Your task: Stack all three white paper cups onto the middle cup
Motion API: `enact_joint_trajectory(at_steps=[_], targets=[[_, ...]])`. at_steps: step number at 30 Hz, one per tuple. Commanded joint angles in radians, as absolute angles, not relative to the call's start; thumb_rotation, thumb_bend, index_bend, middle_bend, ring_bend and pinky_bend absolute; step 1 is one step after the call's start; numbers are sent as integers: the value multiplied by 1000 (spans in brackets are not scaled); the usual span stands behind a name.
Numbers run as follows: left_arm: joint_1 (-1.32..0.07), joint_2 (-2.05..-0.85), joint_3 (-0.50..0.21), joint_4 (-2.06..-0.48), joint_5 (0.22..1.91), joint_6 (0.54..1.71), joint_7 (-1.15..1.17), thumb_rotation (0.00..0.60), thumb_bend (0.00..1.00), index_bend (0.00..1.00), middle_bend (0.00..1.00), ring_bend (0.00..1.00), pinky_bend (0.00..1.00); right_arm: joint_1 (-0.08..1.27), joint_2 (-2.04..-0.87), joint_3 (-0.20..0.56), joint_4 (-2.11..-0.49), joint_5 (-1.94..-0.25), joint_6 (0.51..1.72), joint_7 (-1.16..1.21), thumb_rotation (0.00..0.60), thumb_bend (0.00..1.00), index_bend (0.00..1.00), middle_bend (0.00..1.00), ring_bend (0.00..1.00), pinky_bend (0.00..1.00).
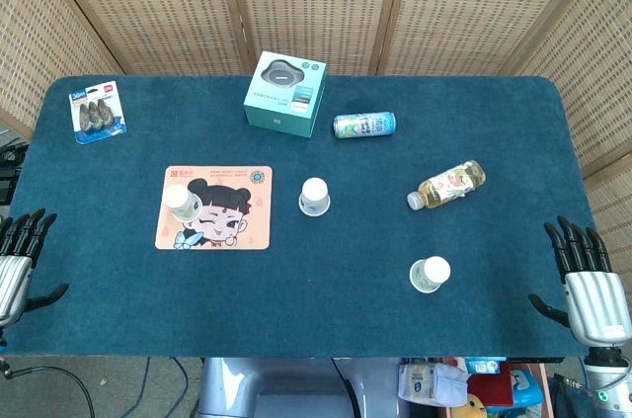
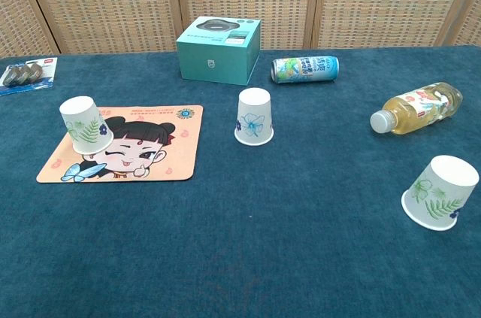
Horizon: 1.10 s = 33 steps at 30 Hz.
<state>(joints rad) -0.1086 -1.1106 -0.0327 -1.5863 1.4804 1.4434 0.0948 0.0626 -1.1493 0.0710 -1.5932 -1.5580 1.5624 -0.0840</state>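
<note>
Wicker screens are seen behind the blue bench (image 1: pixel 296 290). Three cups are set upside down: left cup (image 1: pixel 181 203) on cartoon mat (image 1: pixel 237 206), middle cup (image 1: pixel 314 196) at frame centre, right cup (image 1: pixel 430 274) lower right. Left hand (image 1: pixel 18 260) & right hand (image 1: pixel 591 285) are held at bottom corners, fingers apart, nothing gripped. Teal box (image 1: pixel 286 92), can (image 1: pixel 363 125), bottle (image 1: pixel 447 185) lie upper centre/right.

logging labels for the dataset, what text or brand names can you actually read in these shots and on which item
No text can be read for certain.
Teal box: front print too small to read.
Can, lying on its side: lettering blurred.
Bottle, lying on its side: label unreadable.
Blister pack: red logo, not legible.
Cartoon mat: small red mark in the head view's top left corner, unreadable.
The three cups carry plant drawings, no words.
</note>
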Motion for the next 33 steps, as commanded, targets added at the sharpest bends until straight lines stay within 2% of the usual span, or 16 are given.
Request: enact_joint_trajectory(at_steps=[1,9,13,19,24,26,29,33], targets=[[-109,-1110,-31,-1591,1478,1439,100,600,188,0,0,0,0,63,-1148,71,-1594,-1557,1562,-85,600,0,45,0,0,0],[-126,-1113,-35,-1592,1480,1417,96,600,187,0,0,0,0,63,-1146,72,-1598,-1555,1558,-88,600,0,45,0,0,0],[-190,-1134,-73,-1566,1495,1371,52,600,188,0,0,0,0,67,-1144,79,-1593,-1539,1549,-80,600,0,45,0,0,0],[-378,-1192,-155,-1476,1464,1163,59,600,188,0,0,0,9,77,-1142,87,-1574,-1509,1516,-56,600,0,45,0,0,0],[-512,-1278,-184,-1339,1424,987,81,600,190,0,0,14,117,83,-1145,93,-1553,-1496,1503,-44,600,0,45,0,0,0],[-556,-1331,-191,-1270,1396,926,90,600,190,0,8,60,157,86,-1146,96,-1539,-1485,1493,-33,600,0,45,0,0,0],[-601,-1403,-189,-1180,1366,857,76,600,190,0,75,128,187,91,-1148,104,-1524,-1471,1484,-20,600,0,45,0,0,0],[-645,-1495,-180,-1060,1359,813,42,600,190,1,153,202,226,97,-1151,115,-1514,-1449,1472,-18,600,0,44,0,0,0]])
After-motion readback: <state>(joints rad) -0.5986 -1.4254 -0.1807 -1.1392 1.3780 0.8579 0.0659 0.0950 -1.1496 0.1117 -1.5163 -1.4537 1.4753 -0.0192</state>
